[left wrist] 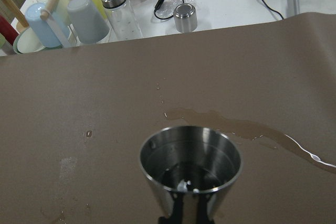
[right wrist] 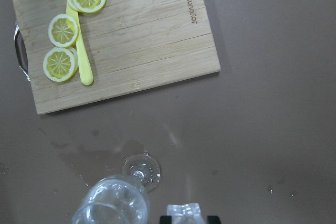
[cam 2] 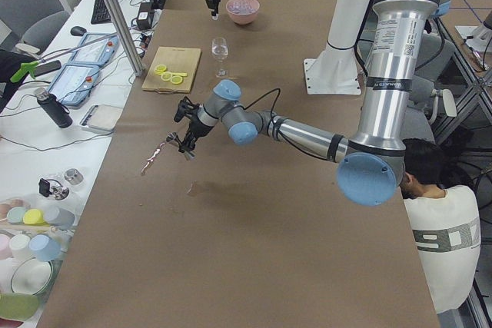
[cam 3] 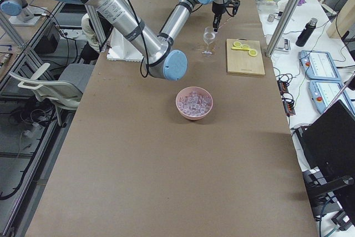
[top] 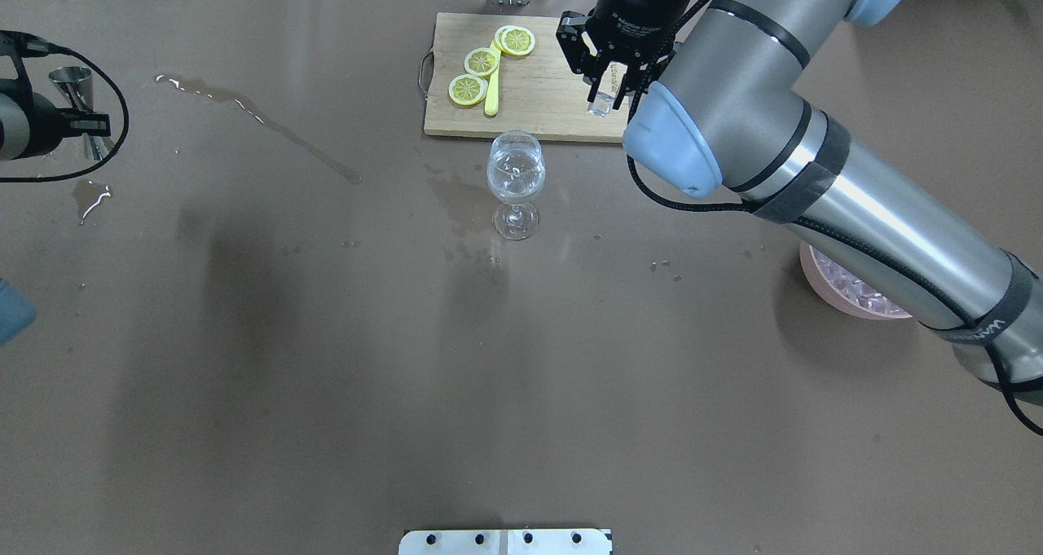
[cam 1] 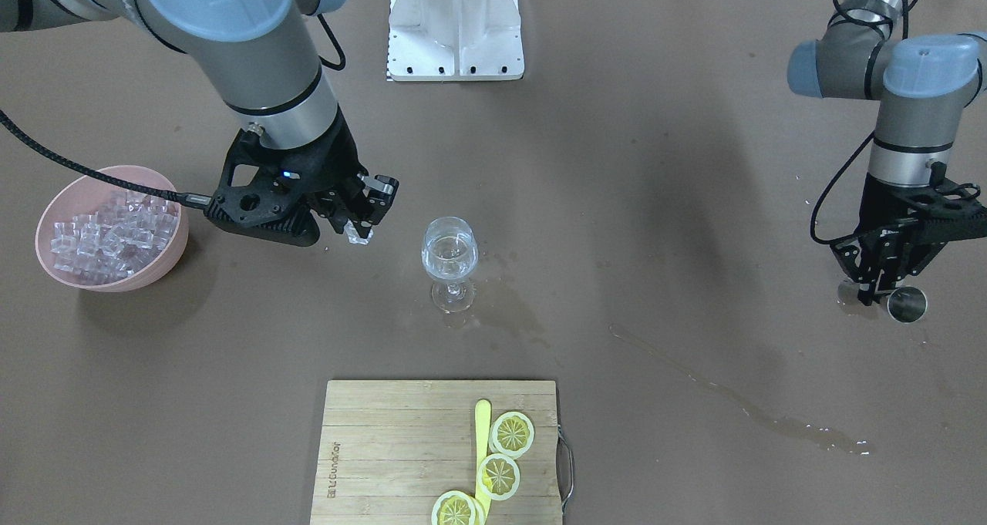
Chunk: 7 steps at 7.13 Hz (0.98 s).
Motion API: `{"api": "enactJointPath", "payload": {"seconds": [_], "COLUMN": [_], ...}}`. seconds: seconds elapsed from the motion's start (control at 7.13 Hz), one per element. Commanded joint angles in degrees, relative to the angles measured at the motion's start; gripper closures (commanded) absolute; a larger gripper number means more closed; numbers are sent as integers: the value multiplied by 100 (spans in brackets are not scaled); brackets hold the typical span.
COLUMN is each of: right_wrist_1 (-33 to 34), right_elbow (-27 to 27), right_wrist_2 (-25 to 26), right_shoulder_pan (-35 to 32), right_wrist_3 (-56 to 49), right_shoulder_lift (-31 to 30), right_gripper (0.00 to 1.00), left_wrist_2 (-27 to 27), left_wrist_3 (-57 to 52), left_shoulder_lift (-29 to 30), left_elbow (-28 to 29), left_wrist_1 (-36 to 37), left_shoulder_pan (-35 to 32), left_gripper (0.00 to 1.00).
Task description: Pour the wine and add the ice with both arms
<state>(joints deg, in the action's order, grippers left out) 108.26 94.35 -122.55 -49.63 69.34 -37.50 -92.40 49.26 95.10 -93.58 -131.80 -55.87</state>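
One ice cube (cam 1: 360,236) sits pinched in the right gripper (cam 1: 359,224), its jaws narrow on it. The wine glass (cam 1: 449,267), upright with a little wine (cam 1: 448,249) inside, stands just beside those jaws and seemingly lower, its mouth not yet beneath them. Bare table (cam 1: 617,201) surrounds it. The left gripper (cam 1: 885,292), well apart, clamps a steel jigger (cam 1: 907,304).

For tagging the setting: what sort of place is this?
Probably a robotics lab, staged as a bar: a side desk with control tablets, an office chair, a seated operator.
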Motion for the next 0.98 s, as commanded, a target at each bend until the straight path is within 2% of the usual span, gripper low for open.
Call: {"api": "enactJointPath", "payload": {"seconds": [0.0,0.28,0.56,0.84], "right_wrist_1": [-172,-515,-525,-525], "right_elbow": [-118,-390,-716,-708], "right_wrist_2": [117,222,416,416], "right_shoulder_pan": [207,322,480,603], "right_wrist_3": [246,325,492,554], "right_shoulder_lift": [146,190,550,560], "right_gripper": [83,83,83,83], "left_wrist_2": [12,230,556,845], "left_wrist_3": [-21,-22,-21,-56], "left_shoulder_lift": [-106,-132,-272,-281], "left_elbow": [777,1034,1349,1892], "left_wrist_1": [-1622,-2478,-3365,-3753], "left_shoulder_pan": [-47,-108,-152,-188], "left_gripper": [100,100,100,100]}}
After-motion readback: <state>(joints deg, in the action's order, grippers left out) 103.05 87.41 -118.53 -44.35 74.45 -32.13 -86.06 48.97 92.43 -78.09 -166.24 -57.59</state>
